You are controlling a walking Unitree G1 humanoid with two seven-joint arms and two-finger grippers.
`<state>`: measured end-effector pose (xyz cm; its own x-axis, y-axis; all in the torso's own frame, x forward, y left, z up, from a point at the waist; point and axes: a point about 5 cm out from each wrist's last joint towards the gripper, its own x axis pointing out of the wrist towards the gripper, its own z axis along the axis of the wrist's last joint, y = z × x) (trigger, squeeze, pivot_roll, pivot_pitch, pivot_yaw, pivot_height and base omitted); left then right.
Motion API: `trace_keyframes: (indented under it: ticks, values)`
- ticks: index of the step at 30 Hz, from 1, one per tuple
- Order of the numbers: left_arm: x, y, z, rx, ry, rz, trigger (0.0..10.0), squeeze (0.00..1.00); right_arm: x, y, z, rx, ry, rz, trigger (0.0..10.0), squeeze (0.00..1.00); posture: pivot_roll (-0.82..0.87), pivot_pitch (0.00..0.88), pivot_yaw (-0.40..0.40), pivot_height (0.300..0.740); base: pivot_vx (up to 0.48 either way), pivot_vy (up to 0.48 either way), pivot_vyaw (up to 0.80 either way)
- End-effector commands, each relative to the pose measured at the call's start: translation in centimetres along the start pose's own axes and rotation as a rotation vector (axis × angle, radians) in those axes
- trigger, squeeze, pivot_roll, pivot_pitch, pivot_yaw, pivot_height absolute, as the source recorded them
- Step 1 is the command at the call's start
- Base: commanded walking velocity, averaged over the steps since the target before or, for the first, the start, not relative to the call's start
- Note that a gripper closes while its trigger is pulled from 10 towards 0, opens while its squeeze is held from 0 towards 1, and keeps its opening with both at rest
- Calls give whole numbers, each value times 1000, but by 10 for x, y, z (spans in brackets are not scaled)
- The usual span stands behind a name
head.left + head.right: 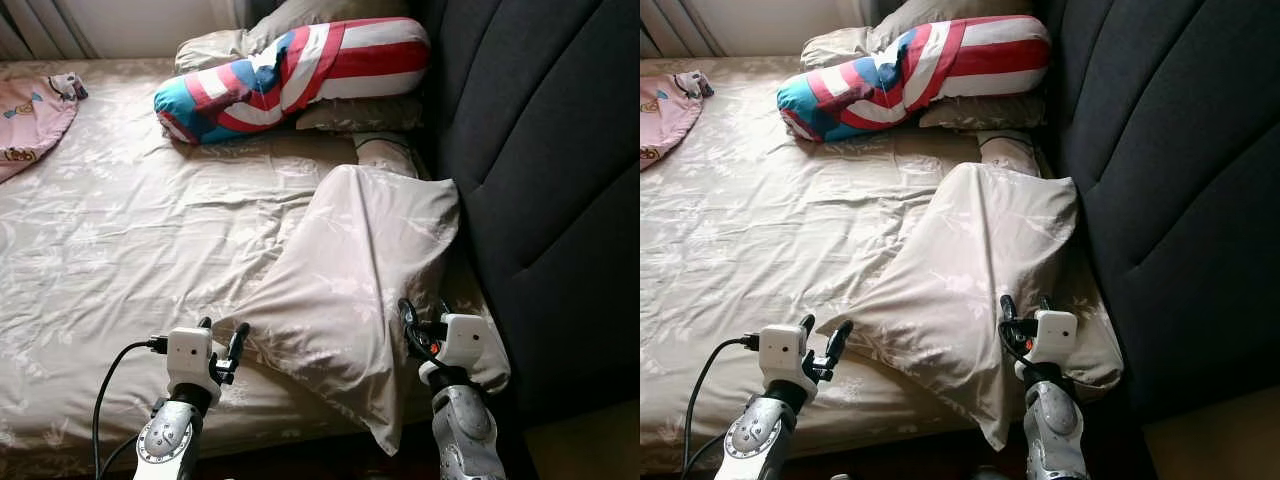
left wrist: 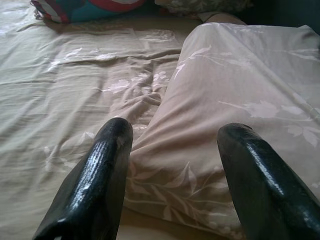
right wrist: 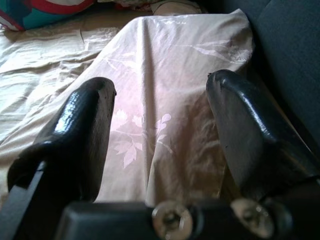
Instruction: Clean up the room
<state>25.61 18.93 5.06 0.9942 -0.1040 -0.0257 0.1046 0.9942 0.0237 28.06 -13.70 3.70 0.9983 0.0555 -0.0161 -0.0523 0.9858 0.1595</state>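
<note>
While both tools, left tool (image 1: 222, 343) and right tool (image 1: 421, 314), gape open, one beige floral pillow (image 1: 355, 270) lies between them, one striped red-white-blue bolster (image 1: 290, 75) beyond, dark padded headboard (image 1: 540, 150) alongside.

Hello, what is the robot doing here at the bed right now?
The robot stands at the bed's edge with both grippers open at a beige flower-patterned pillow lying crooked beside the dark padded headboard. The left gripper is at the pillow's left corner; the right gripper sits over its lower right part. Neither holds it yet. A red, white and blue striped bolster lies further up on the beige sheet.
</note>
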Motion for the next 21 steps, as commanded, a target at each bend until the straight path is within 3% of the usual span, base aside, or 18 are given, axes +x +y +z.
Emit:
trace_keyframes:
  ticks: [1,8,17,21]
  values:
    - [-1,2,1,-2,6,8,10000,0,-2,1,-3,-6,16,0,10000,0,28,185,-62,680,0,0,0]
    - [2,2,4,-1,0,10,10000,0,0,-4,-15,50,111,-32,10000,0,37,205,-60,680,0,0,0]
    - [6,4,9,1,-8,7,10000,0,5,-3,-24,32,206,-4,10000,0,39,215,-56,665,0,0,0]
    - [10,4,9,-23,10,11,10000,0,8,-1,-23,45,195,4,10000,0,41,221,-55,660,0,0,0]
